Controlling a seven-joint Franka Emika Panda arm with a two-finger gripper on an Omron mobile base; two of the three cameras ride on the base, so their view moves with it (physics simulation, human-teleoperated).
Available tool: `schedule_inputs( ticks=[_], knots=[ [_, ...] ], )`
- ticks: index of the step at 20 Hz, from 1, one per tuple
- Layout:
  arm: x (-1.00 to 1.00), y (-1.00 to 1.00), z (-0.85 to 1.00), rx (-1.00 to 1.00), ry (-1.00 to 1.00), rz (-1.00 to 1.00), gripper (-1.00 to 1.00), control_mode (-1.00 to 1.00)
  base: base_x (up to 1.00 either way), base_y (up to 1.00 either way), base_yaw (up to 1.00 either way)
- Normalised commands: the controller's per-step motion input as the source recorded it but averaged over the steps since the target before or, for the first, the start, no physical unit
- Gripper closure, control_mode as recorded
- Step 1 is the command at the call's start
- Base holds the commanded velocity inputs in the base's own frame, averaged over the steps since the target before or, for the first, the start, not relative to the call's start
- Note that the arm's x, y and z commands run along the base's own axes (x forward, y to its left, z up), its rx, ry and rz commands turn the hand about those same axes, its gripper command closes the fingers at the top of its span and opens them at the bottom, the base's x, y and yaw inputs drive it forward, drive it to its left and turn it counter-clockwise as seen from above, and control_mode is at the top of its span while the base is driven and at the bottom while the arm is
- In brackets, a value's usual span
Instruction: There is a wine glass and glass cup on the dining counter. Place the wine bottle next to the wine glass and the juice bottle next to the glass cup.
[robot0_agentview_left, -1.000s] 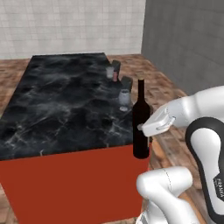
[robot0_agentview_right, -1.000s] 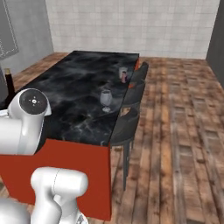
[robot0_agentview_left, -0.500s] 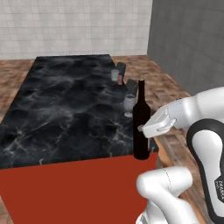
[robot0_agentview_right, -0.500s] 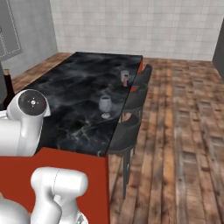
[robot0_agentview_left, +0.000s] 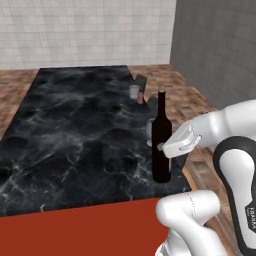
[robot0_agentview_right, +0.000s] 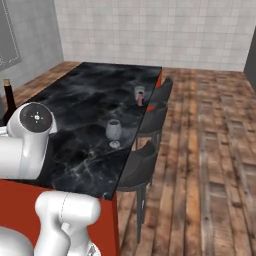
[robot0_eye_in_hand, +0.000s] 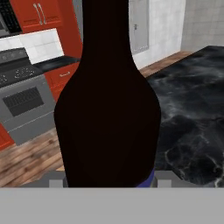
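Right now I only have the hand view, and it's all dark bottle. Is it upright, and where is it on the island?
Observer: Upright. The wine bottle is in the air in front of the near end of the dining counter, with the tool closed on its body. Its base does not touch the top.
Operator: Where's the wine glass?
Observer: The wine glass stands just beyond the bottle, near the right long edge.
Operator: Juice done?
Observer: The juice bottle already stands right beside the glass cup, farther along that edge.
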Motion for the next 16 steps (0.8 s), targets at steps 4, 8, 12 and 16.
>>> schedule_inputs(
  ticks=[4, 8, 12, 16],
  knots=[
    [0.0, 0.0, 0.0, 0.0, 0.0, 0.0, 1.0, 1.0, 0.17, -0.17, 0.0],
    [0.0, 0.0, 0.0, 0.0, 0.0, 0.0, 1.0, 1.0, 0.02, -0.04, 0.0],
    [0.0, 0.0, 0.0, 0.0, 0.0, 0.0, 1.0, 1.0, 0.0, 0.01, 0.0],
    [0.0, 0.0, 0.0, 0.0, 0.0, 0.0, 1.0, 1.0, 0.0, 0.0, 0.0]
  ],
)
